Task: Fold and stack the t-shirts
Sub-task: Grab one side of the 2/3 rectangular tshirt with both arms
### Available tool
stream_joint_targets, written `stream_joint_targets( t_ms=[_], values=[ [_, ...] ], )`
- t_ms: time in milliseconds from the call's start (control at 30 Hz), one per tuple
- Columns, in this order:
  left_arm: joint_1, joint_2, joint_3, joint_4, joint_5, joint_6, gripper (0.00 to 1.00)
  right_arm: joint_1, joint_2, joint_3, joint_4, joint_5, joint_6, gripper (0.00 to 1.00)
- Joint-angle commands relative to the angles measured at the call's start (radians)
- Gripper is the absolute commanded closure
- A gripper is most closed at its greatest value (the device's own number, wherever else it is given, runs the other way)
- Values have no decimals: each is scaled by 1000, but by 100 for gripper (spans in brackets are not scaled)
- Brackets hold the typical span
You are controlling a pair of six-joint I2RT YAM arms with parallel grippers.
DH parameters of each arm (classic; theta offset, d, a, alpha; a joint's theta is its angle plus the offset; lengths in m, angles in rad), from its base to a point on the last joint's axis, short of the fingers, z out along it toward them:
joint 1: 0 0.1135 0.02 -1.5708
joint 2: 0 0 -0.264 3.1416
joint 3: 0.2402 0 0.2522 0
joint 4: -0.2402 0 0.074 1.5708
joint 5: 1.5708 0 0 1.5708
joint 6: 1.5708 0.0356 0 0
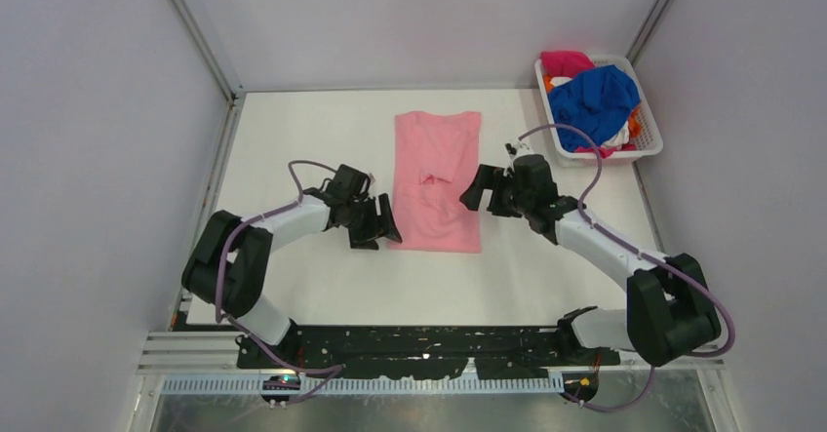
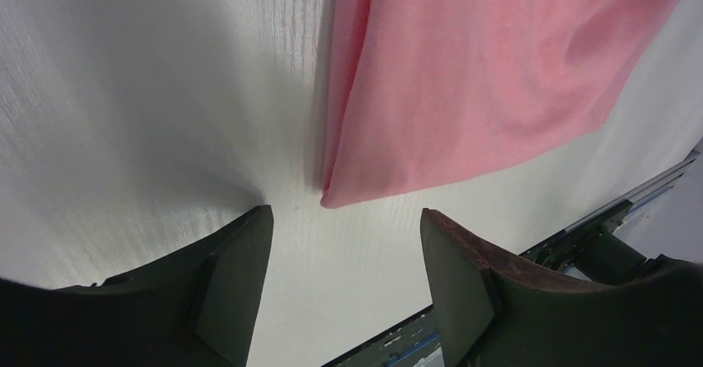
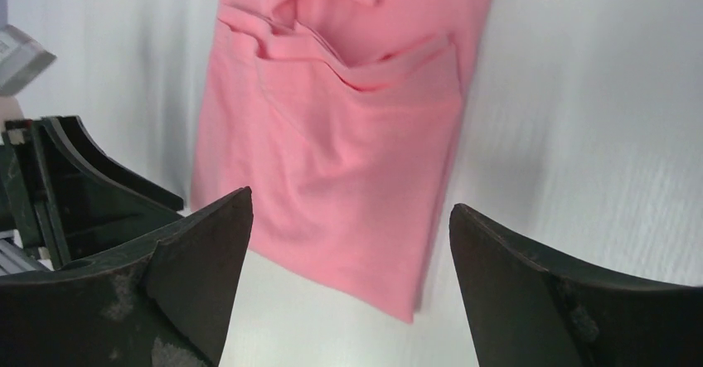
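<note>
The light pink t-shirt [image 1: 437, 180] lies flat mid-table, folded into a long strip, with its collar showing near the middle. My left gripper [image 1: 382, 229] is open and empty just left of the shirt's near left corner. In the left wrist view [image 2: 344, 212] that corner [image 2: 332, 195] lies just beyond the open fingers. My right gripper [image 1: 475, 188] is open and empty at the shirt's right edge. In the right wrist view [image 3: 350, 201] the shirt's near end [image 3: 348, 185] lies between and beyond the fingers. The blue [image 1: 593, 100], magenta [image 1: 566, 61], orange [image 1: 636, 120] and white [image 1: 618, 139] shirts are bunched in the basket.
A white mesh basket [image 1: 651, 141] stands at the back right corner of the table. The white table [image 1: 322, 139] is bounded by grey walls on three sides. The left arm's gripper shows at the left of the right wrist view [image 3: 75, 185].
</note>
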Motion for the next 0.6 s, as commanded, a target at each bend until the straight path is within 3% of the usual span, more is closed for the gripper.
stream_joint_targets(
  t_ms=[0,200,567],
  values=[
    [-10,38,12,41,10,-6,34,-8,-122,-135,17,33,18,4],
    [-22,84,44,44,-5,-11,47,-7,-205,-210,-77,23,10,4],
    [-70,96,31,-14,-98,-21,57,-6,-263,-253,-106,2,9,4]
  ],
)
